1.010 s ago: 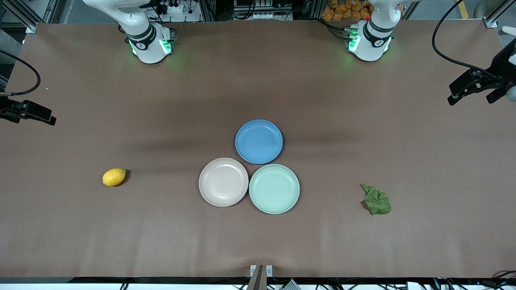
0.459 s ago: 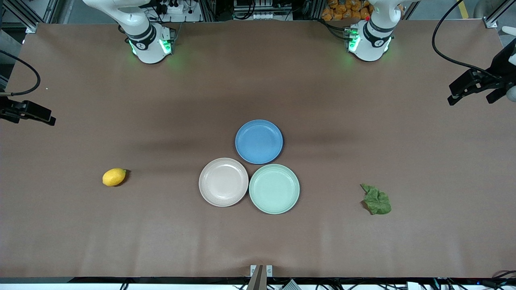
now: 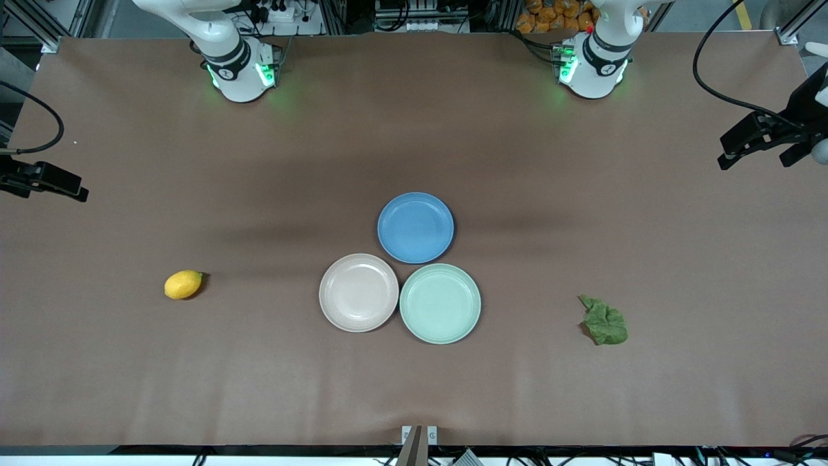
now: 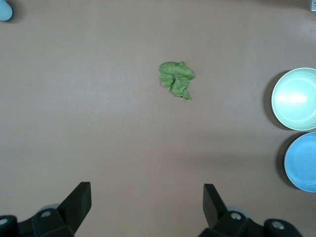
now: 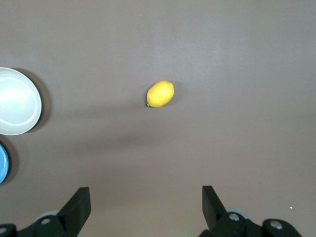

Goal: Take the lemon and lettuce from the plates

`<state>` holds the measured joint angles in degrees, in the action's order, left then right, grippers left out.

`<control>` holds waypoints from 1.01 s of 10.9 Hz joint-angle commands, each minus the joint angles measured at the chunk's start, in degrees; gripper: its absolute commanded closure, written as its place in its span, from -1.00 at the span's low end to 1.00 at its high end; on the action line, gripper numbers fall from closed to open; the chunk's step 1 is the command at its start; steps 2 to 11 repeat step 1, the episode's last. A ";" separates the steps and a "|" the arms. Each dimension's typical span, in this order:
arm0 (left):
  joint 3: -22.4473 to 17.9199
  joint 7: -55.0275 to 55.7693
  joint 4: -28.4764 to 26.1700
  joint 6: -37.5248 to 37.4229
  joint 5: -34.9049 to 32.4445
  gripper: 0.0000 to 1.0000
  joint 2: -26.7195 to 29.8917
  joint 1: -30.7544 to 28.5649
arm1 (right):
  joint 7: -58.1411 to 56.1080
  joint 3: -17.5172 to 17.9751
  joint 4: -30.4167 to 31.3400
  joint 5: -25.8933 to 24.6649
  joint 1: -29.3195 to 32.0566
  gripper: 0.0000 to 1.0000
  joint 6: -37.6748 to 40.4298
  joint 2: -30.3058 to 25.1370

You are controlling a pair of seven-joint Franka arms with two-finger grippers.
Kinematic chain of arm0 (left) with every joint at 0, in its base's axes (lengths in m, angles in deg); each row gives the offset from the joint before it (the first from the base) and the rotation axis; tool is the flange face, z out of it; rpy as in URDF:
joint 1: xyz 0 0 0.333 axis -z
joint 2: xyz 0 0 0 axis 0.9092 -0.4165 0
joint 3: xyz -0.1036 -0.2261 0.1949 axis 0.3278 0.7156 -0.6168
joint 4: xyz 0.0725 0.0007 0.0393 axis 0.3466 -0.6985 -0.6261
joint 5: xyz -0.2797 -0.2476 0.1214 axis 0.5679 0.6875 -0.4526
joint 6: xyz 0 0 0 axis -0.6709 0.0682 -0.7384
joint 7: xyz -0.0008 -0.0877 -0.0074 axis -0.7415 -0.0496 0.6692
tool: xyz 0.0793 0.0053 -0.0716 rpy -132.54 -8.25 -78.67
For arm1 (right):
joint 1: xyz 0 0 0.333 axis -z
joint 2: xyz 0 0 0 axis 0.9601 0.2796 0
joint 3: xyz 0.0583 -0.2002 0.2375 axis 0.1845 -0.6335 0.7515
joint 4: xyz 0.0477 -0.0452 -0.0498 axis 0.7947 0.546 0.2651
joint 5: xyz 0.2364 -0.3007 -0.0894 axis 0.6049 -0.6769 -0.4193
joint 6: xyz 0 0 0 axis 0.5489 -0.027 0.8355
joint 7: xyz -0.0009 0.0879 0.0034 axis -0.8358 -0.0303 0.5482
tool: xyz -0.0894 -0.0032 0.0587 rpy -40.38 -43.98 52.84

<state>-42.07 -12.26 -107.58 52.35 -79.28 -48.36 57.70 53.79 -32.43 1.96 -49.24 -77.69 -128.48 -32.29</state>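
The lemon (image 3: pixel 183 285) lies on the bare table toward the right arm's end, apart from the plates. The lettuce (image 3: pixel 605 321) lies on the table toward the left arm's end. The beige-pink plate (image 3: pixel 358 292) and the mint green plate (image 3: pixel 440 303) sit side by side mid-table, both with nothing on them. My right gripper (image 5: pixel 146 200) hangs open high over the table, with the lemon (image 5: pixel 160 94) below it. My left gripper (image 4: pixel 147 197) hangs open high over its end, with the lettuce (image 4: pixel 176 79) below it. Neither gripper holds anything.
A blue plate (image 3: pixel 415 227) with nothing on it touches the two other plates, farther from the front camera. The arm bases (image 3: pixel 239 71) (image 3: pixel 592 65) stand along the table's back edge. Brown table surface stretches all round the lemon and the lettuce.
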 commanded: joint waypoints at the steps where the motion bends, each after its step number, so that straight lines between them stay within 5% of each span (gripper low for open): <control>1: 0.26 -2.01 0.86 -0.60 -0.40 -1.00 -0.31 -0.40 | -0.43 0.12 -0.37 -0.83 0.24 -1.00 0.27 -0.38; 11: 0.26 -2.01 0.86 -0.60 -0.40 -1.00 -0.31 -0.40 | -0.43 0.12 -0.37 -0.83 0.24 -1.00 0.27 -0.38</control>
